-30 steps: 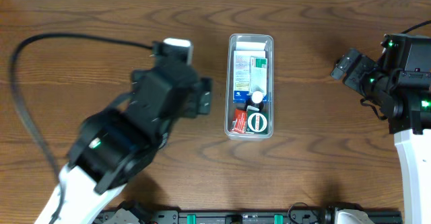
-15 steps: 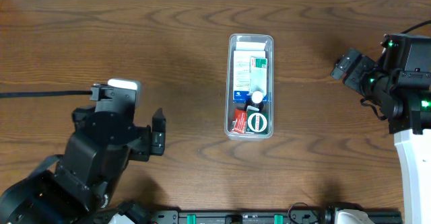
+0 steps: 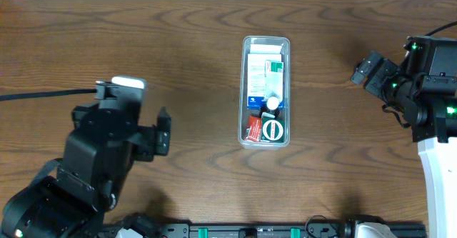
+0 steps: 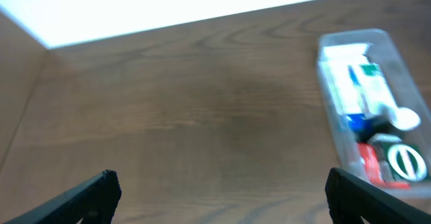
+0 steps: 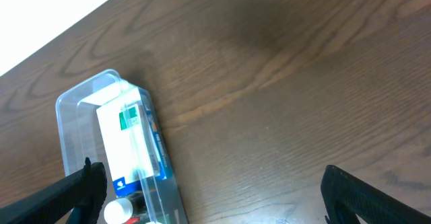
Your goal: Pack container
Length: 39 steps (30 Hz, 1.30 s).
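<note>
The container [image 3: 242, 88] is a long clear plastic tub standing in the middle of the table. It holds a white and green box [image 3: 273, 77], a blue box, a white-capped bottle [image 3: 272, 103], a red box and a square green box with a white ring on it. My left gripper [image 3: 163, 132] is open and empty, well to the left of the tub. In the left wrist view the tub [image 4: 350, 38] lies at the right beyond the spread fingers [image 4: 222, 197]. My right gripper [image 3: 366, 70] is open and empty, to the right of the tub. In the right wrist view the tub [image 5: 67, 104] lies at the lower left, apart from the fingers [image 5: 215, 197].
The table is dark brown wood [image 3: 143, 38]. Its far edge meets a white wall at the top of the overhead view. A black cable [image 3: 43, 95] runs left from the left arm. A black rail with green fittings [image 3: 250, 231] runs along the front edge.
My left arm has drawn back from beside the tub to the lower left of the table, its gripper empty. The right arm and the tub have not moved.
</note>
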Motion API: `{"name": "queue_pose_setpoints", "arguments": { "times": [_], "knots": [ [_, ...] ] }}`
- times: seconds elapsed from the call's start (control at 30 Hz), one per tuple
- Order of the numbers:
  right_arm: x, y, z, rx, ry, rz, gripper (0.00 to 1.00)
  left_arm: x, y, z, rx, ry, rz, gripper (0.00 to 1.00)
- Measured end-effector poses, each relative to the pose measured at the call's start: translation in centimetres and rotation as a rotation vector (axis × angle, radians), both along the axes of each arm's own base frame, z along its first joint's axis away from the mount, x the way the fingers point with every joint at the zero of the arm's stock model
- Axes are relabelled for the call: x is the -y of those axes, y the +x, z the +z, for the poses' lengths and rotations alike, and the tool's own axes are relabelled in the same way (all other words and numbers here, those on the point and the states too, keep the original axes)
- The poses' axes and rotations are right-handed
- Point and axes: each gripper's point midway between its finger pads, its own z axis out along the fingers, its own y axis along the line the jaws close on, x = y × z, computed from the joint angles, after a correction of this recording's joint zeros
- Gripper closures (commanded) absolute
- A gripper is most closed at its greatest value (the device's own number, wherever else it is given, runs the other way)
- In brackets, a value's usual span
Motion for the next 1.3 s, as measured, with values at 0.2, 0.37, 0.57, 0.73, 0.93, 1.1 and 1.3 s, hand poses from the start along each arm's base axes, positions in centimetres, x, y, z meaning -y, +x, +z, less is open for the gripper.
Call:
{"name": "queue_pose_setpoints", "arguments": {
  "times": [0.2, 0.37, 0.57, 0.73, 0.93, 1.1, 1.3],
  "knots": [
    [0.0, 0.0, 0.0, 0.0, 0.0, 0.0, 0.01, -2.5, 1.5, -1.8, 0.022, -0.093, 0.118, 0.02],
    [0.0, 0.0, 0.0, 0.0, 0.0, 0.0, 0.01, -3.4, 1.8, -3.6, 0.052, -0.138, 0.152, 0.02],
    [0.0, 0.0, 0.0, 0.0, 0.0, 0.0, 0.01, -4.3, 0.6, -6.5, 0.115, -0.18, 0.172, 0.02],
    [0.0, 0.0, 0.0, 0.0, 0.0, 0.0, 0.01, -5.2, -0.2, -10.2, 0.138, -0.195, 0.203, 0.02],
    [0.0, 0.0, 0.0, 0.0, 0.0, 0.0, 0.01, -5.6, -0.8, -14.9, 0.146, -0.206, 0.22, 0.02],
    [0.0, 0.0, 0.0, 0.0, 0.0, 0.0, 0.01, -5.9, -0.7, -17.9, 0.158, -0.21, 0.23, 0.02],
    [0.0, 0.0, 0.0, 0.0, 0.0, 0.0, 0.01, -5.9, -0.5, -21.0, 0.147, -0.21, 0.235, 0.02]
  ]
}}
